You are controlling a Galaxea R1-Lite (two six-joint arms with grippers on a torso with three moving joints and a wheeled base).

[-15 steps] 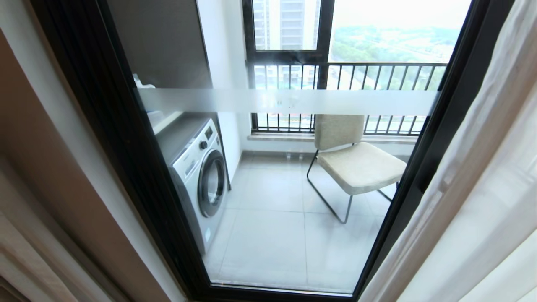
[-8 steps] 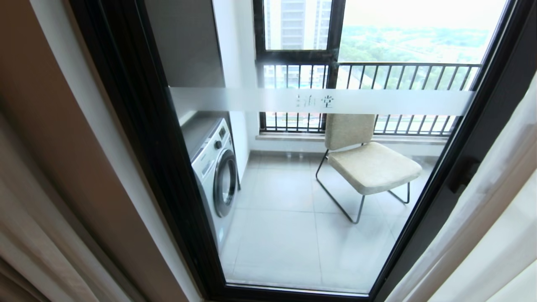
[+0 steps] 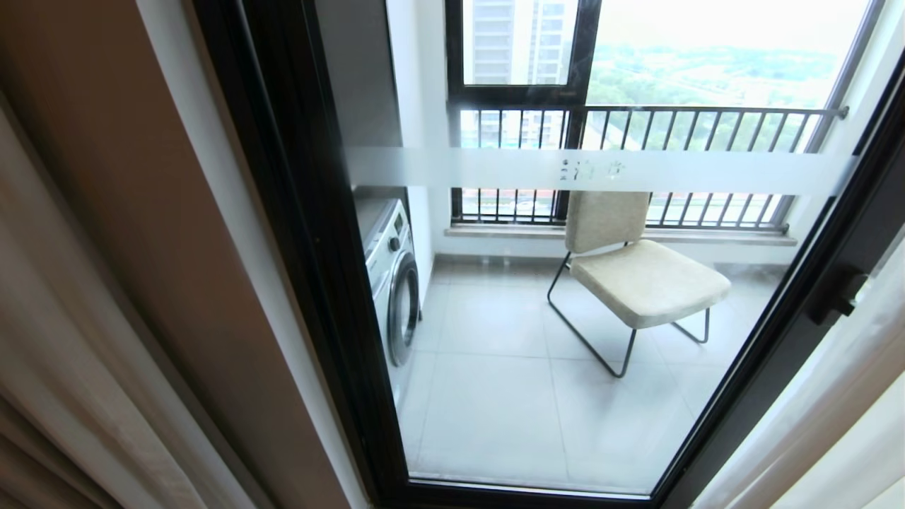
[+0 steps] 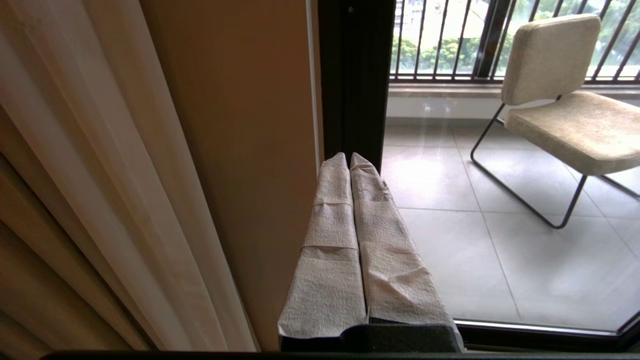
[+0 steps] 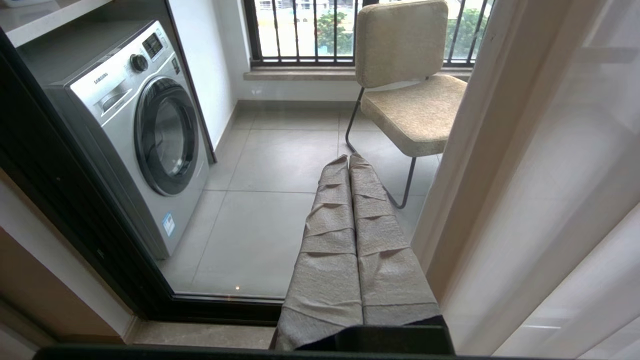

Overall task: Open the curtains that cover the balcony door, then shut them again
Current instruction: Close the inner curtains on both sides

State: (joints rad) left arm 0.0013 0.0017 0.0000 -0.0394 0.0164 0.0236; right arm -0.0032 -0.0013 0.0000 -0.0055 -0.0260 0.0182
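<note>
The balcony door [image 3: 565,318] stands uncovered, curtains [image 3: 63,339] bunched at nine and three o'clock. Both grippers, left gripper [image 4: 348,159] and right gripper [image 5: 348,160], hang with jaws closed, empty. Next, seemingly: grasp a drape to close

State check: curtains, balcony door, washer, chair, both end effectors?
curtains: drawn aside, glass uncovered
balcony door: panel shut at the left frame
washing machine: porthole door shut
chair: upright, unoccupied
left end effector: shut, holding nothing
right end effector: shut, holding nothing
</note>
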